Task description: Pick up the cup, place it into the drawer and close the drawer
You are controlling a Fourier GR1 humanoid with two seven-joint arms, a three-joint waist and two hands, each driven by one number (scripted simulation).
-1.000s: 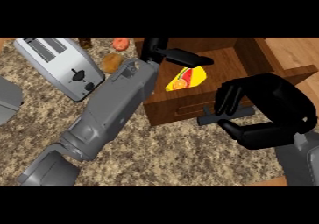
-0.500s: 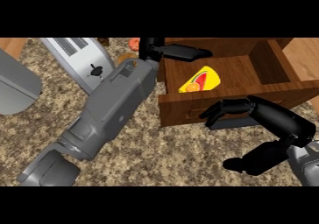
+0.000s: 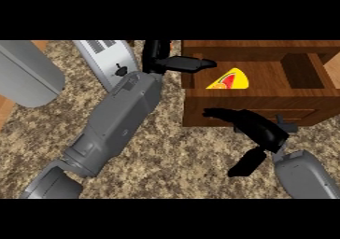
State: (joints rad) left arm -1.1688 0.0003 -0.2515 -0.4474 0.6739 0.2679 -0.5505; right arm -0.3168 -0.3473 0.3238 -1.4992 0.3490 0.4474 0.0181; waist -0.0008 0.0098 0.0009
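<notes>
The right hand [image 3: 259, 128] lies with straight fingers against the front panel of the drawer [image 3: 255, 100], holding nothing, its thumb hanging low over the desk [image 3: 173, 163]. The contact sits left of the panel's middle, judging by where the fingertips show. The left hand [image 3: 174, 63] reaches over the drawer's left wall, fingers stretched out level above the open compartment and not closed round anything. Just under and right of those fingers sits the cup [image 3: 230, 80], yellow with a red mark, inside the drawer at its left end; I cannot tell whether it stands upright or lies on its side.

With the cup already in, the step in hand looks to be the closing. To do it well, the left hand should lift clear of the drawer first, since its fingers cross the wall and would likely be caught as the box slides back. The right hand would do better with its push nearer the panel's centre, so the drawer runs straight and does not skew. The fingers should be kept flat and the push kept steady, in line with the slide, until the front meets the cabinet.

A toaster [image 3: 110, 58] stands behind the left forearm, well out of the way.
</notes>
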